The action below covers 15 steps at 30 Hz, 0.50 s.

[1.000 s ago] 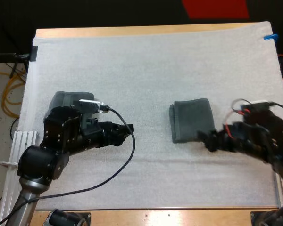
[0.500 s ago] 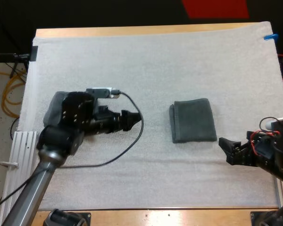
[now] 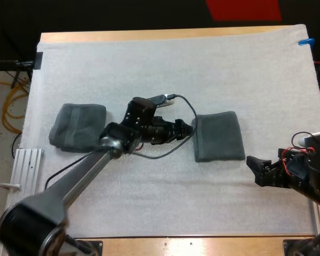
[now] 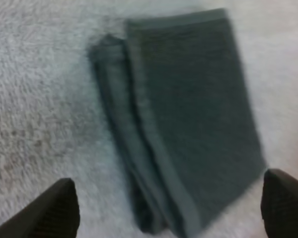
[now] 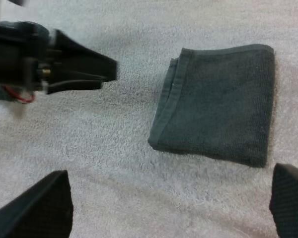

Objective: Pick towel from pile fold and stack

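Folded towel (image 3: 218, 137), dark grey-green, lies flat on the white mat (image 3: 165, 69), right of centre, with its layered edge turned toward the left. Nearest the table's front, the right gripper (image 3: 254, 170) hovers over bare mat just short of that towel's near right corner. Its two black fingers stand wide apart and hold nothing. A little farther in, the left arm reaches across from the near left corner. It brings the left gripper (image 3: 190, 130) close to the towel's layered edge. Its fingers are also spread and grip nothing; the towel lies ahead of the gap. Well apart to the left sits a second towel (image 3: 77, 127), a flat folded square of the same colour. Beyond, bare mat runs to the wooden table (image 3: 149, 35) at its far edge.
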Tool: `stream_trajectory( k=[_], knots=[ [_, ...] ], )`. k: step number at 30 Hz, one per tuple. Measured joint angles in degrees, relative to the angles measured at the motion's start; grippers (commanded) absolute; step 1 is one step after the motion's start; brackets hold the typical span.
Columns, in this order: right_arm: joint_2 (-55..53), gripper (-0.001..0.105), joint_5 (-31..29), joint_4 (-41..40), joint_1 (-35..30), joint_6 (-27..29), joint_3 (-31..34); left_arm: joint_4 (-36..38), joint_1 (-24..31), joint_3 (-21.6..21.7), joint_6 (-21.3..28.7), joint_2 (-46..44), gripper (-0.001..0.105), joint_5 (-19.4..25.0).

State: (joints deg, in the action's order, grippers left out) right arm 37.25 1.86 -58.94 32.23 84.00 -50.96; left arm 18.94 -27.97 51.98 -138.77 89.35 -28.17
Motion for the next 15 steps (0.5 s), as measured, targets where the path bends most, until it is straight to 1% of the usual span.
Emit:
stream_trajectory(
  k=[7,11,15],
  knots=[
    [0.00,0.078,0.00,-0.02,0.00,0.00,0.00,-0.20,-0.08,4.78,-0.95,9.28,0.072,-1.37],
    [0.00,0.078,0.00,-0.02,0.00,0.00,0.00,1.41,-0.08,7.58,-1.06,13.04,0.072,-1.94],
    [0.00,0.078,-0.04,-0.02,0.00,0.00,0.00,3.52,-0.08,8.93,-1.30,15.64,0.072,-2.12]
  ],
)
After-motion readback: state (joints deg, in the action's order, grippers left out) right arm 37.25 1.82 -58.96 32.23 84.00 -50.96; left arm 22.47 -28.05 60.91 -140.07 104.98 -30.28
